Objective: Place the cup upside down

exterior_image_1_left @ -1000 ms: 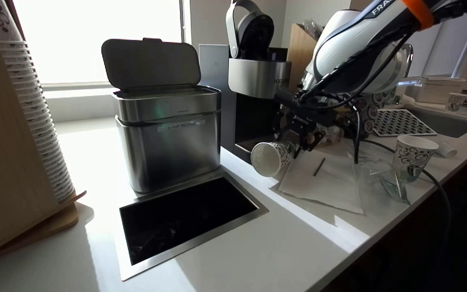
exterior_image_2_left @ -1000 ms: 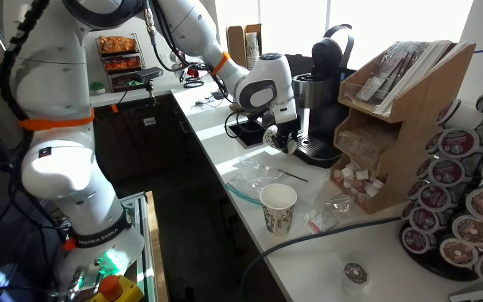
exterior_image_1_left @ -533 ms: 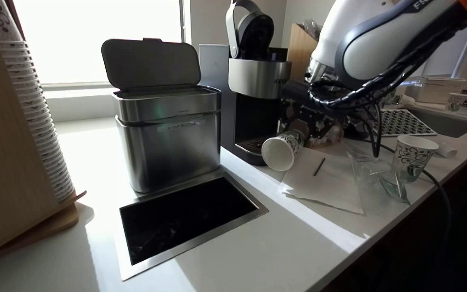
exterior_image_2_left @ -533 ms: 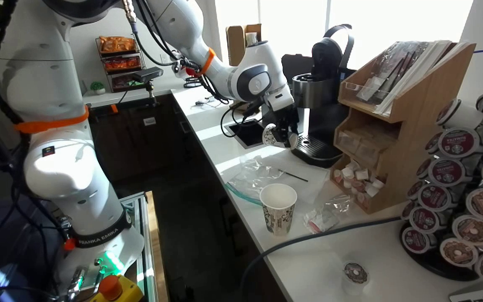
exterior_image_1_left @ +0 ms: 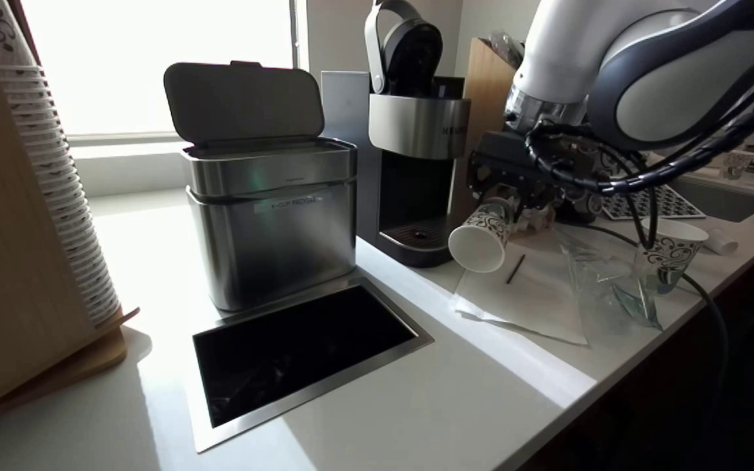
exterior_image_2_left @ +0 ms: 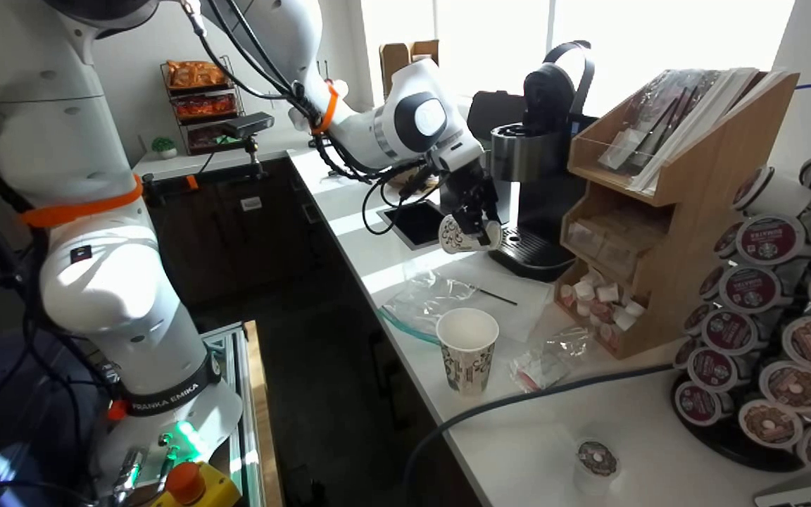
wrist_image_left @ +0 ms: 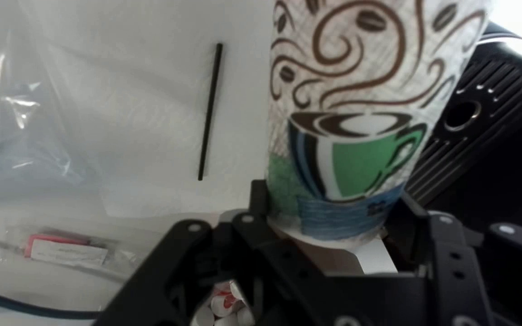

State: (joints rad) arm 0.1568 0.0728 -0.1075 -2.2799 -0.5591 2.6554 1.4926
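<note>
The cup (exterior_image_1_left: 480,241), white paper with a swirl and green mug print, is held in the air, tilted with its mouth pointing downward and away from the gripper. It also shows in an exterior view (exterior_image_2_left: 456,236) and fills the upper wrist view (wrist_image_left: 356,113). My gripper (wrist_image_left: 335,201) is shut on the cup near its base, one finger on each side; the gripper also shows in both exterior views (exterior_image_1_left: 501,199) (exterior_image_2_left: 479,220). A near-identical second cup (exterior_image_2_left: 467,355) stands upright on the counter, also seen in an exterior view (exterior_image_1_left: 668,252).
A white sheet (exterior_image_1_left: 521,294) with a thin black stick (wrist_image_left: 210,113) lies below the held cup. The coffee machine (exterior_image_1_left: 419,127) stands close by. A crumpled plastic bag (exterior_image_2_left: 419,299), a wooden organizer (exterior_image_2_left: 701,232), a steel bin (exterior_image_1_left: 279,229) and a counter opening (exterior_image_1_left: 311,347) are around.
The cup, held throughout, has moved away from the counter opening toward the sheet. The gripper has tilted, so the cup's mouth now points more downward. The second cup has not moved.
</note>
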